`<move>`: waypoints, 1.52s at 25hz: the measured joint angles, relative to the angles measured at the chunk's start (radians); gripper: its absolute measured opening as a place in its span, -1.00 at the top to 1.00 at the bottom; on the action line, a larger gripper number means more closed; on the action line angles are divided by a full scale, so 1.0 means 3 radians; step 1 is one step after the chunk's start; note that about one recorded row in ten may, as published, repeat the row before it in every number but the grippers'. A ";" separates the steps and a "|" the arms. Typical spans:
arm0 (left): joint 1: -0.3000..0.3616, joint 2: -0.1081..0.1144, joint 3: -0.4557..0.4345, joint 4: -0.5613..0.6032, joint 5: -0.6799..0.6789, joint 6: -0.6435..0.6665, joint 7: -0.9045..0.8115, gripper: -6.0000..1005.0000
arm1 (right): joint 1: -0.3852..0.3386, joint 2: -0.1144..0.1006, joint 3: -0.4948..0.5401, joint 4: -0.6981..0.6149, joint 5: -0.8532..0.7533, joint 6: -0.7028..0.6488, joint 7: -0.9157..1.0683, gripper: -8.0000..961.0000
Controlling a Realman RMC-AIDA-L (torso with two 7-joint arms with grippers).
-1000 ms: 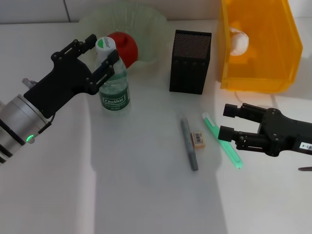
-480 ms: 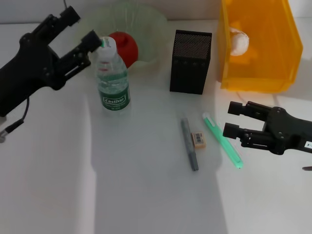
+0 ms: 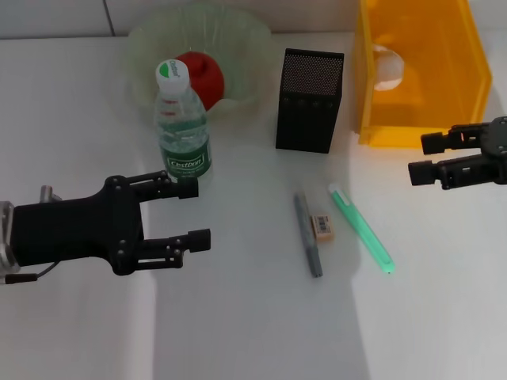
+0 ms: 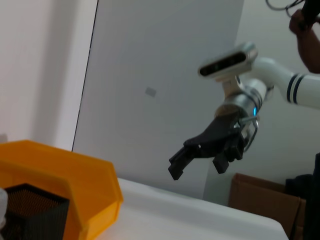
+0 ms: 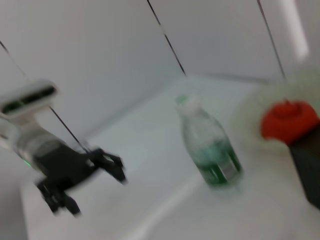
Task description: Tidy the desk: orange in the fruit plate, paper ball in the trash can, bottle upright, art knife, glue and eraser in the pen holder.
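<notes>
The left gripper [image 3: 190,214] hangs over the desk [image 3: 253,332] nearer the robot than the pen holder [image 3: 309,100], jaws released and empty. The eraser [image 3: 322,227] lies just in front of the holder. The right gripper [image 3: 423,158], jaws parted and empty, hovers to the holder's right. The bottle [image 3: 181,123] stands upright left of it, the orange [image 3: 203,77] in the fruit plate [image 3: 238,39] behind, the paper ball [image 3: 386,67] in the trash can [image 3: 459,87].
</notes>
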 joint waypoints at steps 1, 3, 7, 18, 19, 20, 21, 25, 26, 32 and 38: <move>-0.0006 -0.0015 -0.0019 -0.0005 0.0053 -0.0028 -0.0006 -0.53 | 0.0067 -0.0001 -0.0140 -0.0306 -0.0192 -0.0031 0.0321 -0.63; -0.0012 -0.0066 -0.0055 0.0004 0.0181 -0.0115 -0.0017 -0.53 | 0.0219 0.0000 -0.0477 -0.0849 -0.0644 -0.0093 0.0883 -0.63; -0.0013 -0.0091 -0.0055 -0.0003 0.0209 -0.0177 -0.0020 -0.53 | 0.0539 0.0031 -0.1061 -0.1270 -0.1405 -0.0232 0.1612 -0.62; -0.0038 -0.0154 -0.0055 -0.0014 0.0405 -0.0405 -0.0025 -0.53 | 0.0871 0.0178 -0.1858 -0.0432 -0.2041 0.0869 0.2443 -0.62; -0.0040 -0.0159 -0.0054 -0.0016 0.0407 -0.0422 -0.0025 -0.53 | 0.0890 0.0180 -0.1897 -0.0320 -0.2039 0.0959 0.2463 -0.62; -0.0040 -0.0159 -0.0054 -0.0016 0.0407 -0.0422 -0.0025 -0.53 | 0.0919 0.0182 -0.1933 -0.0216 -0.2039 0.1048 0.2484 -0.61; -0.0041 -0.0167 -0.0059 -0.0017 0.0408 -0.0426 -0.0025 -0.53 | 0.0947 0.0183 -0.1973 -0.0105 -0.2038 0.1134 0.2506 -0.61; -0.0046 -0.0175 -0.0056 -0.0018 0.0410 -0.0432 -0.0027 -0.53 | 0.1063 0.0191 -0.2133 0.0288 -0.2008 0.1430 0.2550 -0.61; -0.0053 -0.0180 -0.0051 -0.0017 0.0411 -0.0444 -0.0027 -0.53 | 0.1085 0.0191 -0.2171 0.0353 -0.1986 0.1480 0.2552 -0.61; -0.0074 -0.0196 -0.0058 -0.0018 0.0412 -0.0476 -0.0028 -0.53 | 0.1191 0.0197 -0.2447 0.0644 -0.1910 0.1713 0.2582 -0.61; -0.0080 -0.0236 -0.0063 -0.0020 0.0412 -0.0516 -0.0007 -0.53 | 0.1249 0.0203 -0.2682 0.0792 -0.1903 0.1893 0.2670 -0.51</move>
